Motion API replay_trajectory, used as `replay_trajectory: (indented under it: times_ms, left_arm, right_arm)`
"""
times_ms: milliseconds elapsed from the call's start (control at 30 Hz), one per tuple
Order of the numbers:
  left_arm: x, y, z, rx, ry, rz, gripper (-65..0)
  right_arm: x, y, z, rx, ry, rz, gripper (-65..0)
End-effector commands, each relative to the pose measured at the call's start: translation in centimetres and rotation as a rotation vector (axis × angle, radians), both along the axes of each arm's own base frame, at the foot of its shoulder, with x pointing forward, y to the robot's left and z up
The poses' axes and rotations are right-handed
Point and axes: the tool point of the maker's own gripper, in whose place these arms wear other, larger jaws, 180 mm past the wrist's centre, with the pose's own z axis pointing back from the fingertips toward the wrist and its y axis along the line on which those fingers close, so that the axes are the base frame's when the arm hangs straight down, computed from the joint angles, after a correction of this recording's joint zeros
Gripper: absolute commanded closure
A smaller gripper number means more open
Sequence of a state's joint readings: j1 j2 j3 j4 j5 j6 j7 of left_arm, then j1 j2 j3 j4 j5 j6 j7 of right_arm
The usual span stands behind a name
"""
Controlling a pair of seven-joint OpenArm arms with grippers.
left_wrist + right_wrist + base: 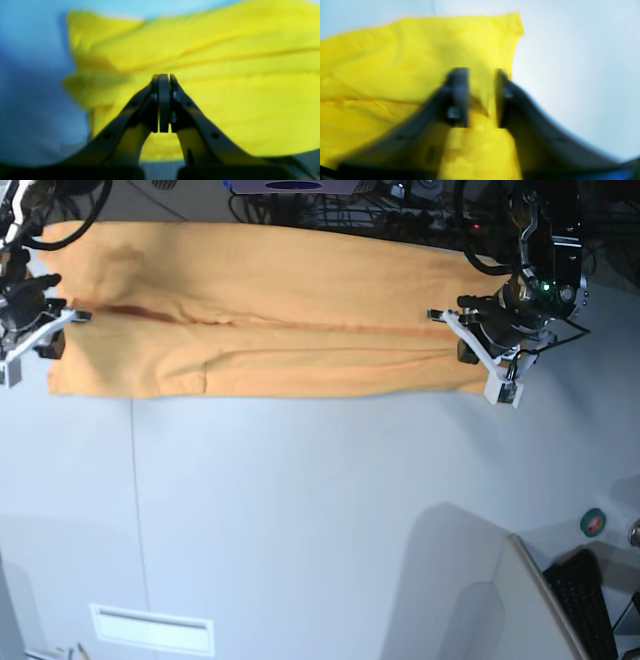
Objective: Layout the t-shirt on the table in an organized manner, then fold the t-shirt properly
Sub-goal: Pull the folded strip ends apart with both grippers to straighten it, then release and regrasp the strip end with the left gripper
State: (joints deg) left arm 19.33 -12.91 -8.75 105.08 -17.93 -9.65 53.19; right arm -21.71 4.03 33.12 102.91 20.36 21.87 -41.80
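I view the t-shirt (270,310) stretched as a long band across the far part of the counter (320,510), folded lengthwise, with creases running along it. The left gripper (164,77) sits at the band's right end in the base view; its jaws are pressed together over the cloth, and I see no fabric between them in the left wrist view. The right gripper (482,75) sits at the opposite end; the right wrist view is blurred, with yellow cloth showing between the jaws, so I judge them still closing on the t-shirt, the pinch itself not yet made.

Risks, as I judge them: if only one end is truly held, any lift drags the band askew and undoes the lengthwise fold. A shallow pinch may slip under tension. The existing creases may set into the next fold.
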Motion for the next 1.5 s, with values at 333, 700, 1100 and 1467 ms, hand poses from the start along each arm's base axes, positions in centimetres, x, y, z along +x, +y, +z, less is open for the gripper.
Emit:
replay_trajectory:
  times_ms: [333, 700, 1100, 1467]
  left_arm:
    - [-1.6, 1.1, -7.7, -0.007, 0.227, 0.029, 0.0]
    - [0.4, -0.2, 0.3, 0.029, -0.003, -0.070, 0.0]
    - [4.4, 4.2, -5.0, 0.002, 0.108, 0.114, 0.0]
    - [7.8, 6.7, -7.8, -0.026, 0.107, 0.213, 0.0]
  right_arm:
    - [0.4, -1.4, -6.7, 0.098, 0.151, -0.036, 0.0]
    - [0.8, -3.3, -3.7, 0.012, 0.095, -0.021, 0.0]
    - [1.3, 3.0, -7.9, 0.105, 0.198, 0.134, 0.0]
    - [3.3, 0.4, -9.9, 0.112, 0.208, 0.079, 0.0]
